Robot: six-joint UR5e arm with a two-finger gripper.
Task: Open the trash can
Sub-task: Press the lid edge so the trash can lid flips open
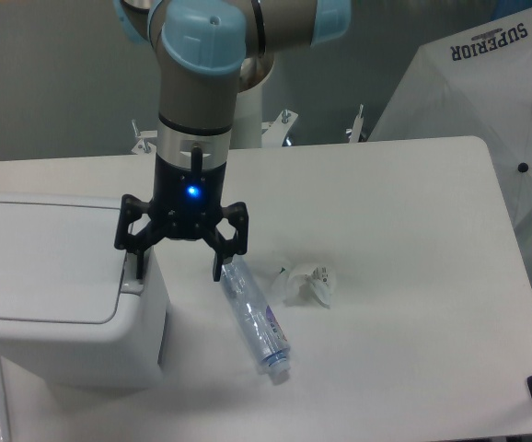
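- I saw the trash can [59, 295] at the left end of the white surface [404, 230], a big light grey box with rounded corners, and its flat lid lay closed.
- The darker grey push tab [132, 284] sat on the right edge of the lid, the edge that faces the arm.
- The gripper [179, 269] pointed down at a slant, with its two black fingers spread wide apart, so it was open and held nothing.
- Its left-hand finger in the picture [138, 261] stood right over the push tab; I could not tell if it really touched the tab or was only just above it.
- The other finger [219, 265] hung beside the can, with its tip close to the upper end of a clear plastic bottle [255, 318].
- The bottle lay on its side on the surface, just to the right of the can, its cap end pointing toward the near edge.
- A crumpled piece of white paper [306, 283] lay near the bottle, on its right side.
- A blue light [191, 191] shone on the wrist above the gripper.
- A white umbrella [487, 101] with the word SUPERIOR stood behind the right corner of the surface.
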